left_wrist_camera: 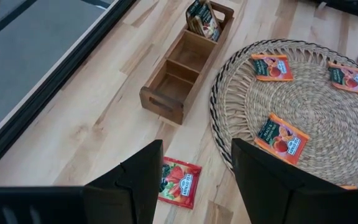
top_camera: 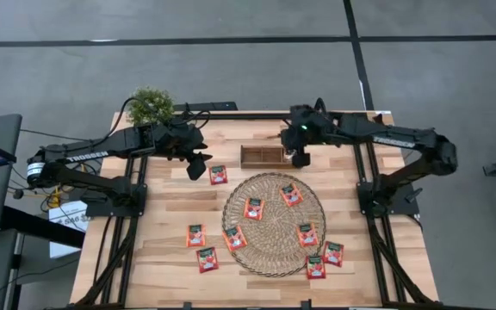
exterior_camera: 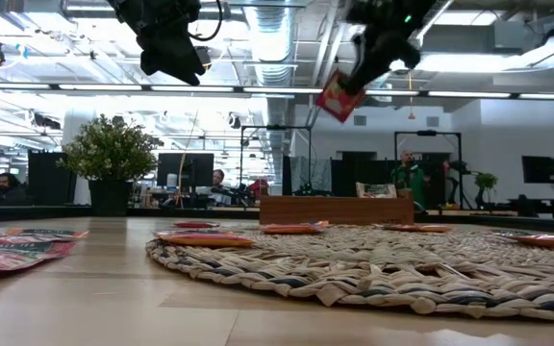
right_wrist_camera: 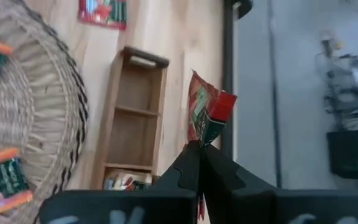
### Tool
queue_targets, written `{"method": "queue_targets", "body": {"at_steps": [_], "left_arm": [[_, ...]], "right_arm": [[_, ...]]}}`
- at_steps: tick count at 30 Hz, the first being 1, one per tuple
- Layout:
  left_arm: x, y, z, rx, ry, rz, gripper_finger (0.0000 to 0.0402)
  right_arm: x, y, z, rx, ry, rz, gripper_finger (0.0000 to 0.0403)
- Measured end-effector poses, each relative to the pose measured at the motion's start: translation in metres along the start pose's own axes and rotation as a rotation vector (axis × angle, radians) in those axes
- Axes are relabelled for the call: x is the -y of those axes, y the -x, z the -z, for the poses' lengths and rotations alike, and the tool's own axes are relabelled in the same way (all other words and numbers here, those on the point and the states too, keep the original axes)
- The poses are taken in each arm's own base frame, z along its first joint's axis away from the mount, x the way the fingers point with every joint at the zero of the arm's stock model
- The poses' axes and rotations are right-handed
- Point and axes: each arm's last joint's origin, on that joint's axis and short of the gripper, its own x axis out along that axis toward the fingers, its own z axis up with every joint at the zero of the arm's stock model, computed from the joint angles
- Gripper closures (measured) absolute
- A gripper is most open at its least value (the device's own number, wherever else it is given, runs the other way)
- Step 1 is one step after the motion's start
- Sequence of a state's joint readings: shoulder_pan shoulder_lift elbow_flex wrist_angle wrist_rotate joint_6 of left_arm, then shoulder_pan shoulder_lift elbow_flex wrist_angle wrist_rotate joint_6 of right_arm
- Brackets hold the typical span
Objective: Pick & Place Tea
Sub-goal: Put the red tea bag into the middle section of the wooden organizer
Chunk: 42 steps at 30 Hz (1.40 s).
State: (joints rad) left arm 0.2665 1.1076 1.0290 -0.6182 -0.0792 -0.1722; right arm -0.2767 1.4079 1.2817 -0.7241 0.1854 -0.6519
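A: What did the overhead view show?
B: The right gripper (top_camera: pixel 300 158) hung above the small brown wooden tray (top_camera: pixel 262 155), upper centre.

A: And the right wrist view?
B: Its fingers were pinched shut on a red-orange square tea sachet (right_wrist_camera: pixel 207 116), centre frame.

A: The left gripper (left_wrist_camera: pixel 194 177)?
B: Fingers spread apart, holding nothing.

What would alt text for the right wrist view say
The right tool is shut on a red tea sachet, held above a small wooden tray on the table. A round woven mat with more sachets lies beside the tray.

left gripper (left_wrist_camera: pixel 194 180) spread, right gripper (right_wrist_camera: pixel 201 163) pinched
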Motion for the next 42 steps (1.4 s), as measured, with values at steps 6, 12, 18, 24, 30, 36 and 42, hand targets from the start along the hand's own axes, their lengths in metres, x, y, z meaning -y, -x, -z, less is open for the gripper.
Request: {"method": "queue_targets", "body": {"at_steps": [6,12,18,24,30,36,42], "left_arm": [[0.000,0.000,0.000,0.001,0.001,0.000,0.0220],[0.000,0.000,0.000,0.000,0.005,0.000,0.0220],[0.000,0.000,0.000,0.000,0.004,-0.001,0.0220],[0.000,0.000,0.000,0.000,0.004,-0.001,0.0220],[0.000,0.000,0.000,0.000,0.004,-0.001,0.0220],[0.000,0.000,0.000,0.000,0.004,-0.001,0.0220],[0.000,0.000,0.000,0.000,0.004,-0.001,0.0220]], "right_arm": [[0.017,-0.040,-0.014,-0.118,0.058,-0.093,0.0403],[0.032,-0.069,-0.028,-0.283,0.036,-0.207,0.0403],[0.032,-0.096,-0.032,-0.388,-0.003,-0.290,0.0403],[0.021,-0.117,-0.032,-0.435,0.014,-0.347,0.0403],[0.018,-0.132,-0.027,-0.451,-0.017,-0.384,0.0403],[0.021,-0.142,-0.020,-0.477,-0.045,-0.390,0.0403],[0.023,-0.147,-0.013,-0.516,-0.088,-0.402,0.0403]]}}
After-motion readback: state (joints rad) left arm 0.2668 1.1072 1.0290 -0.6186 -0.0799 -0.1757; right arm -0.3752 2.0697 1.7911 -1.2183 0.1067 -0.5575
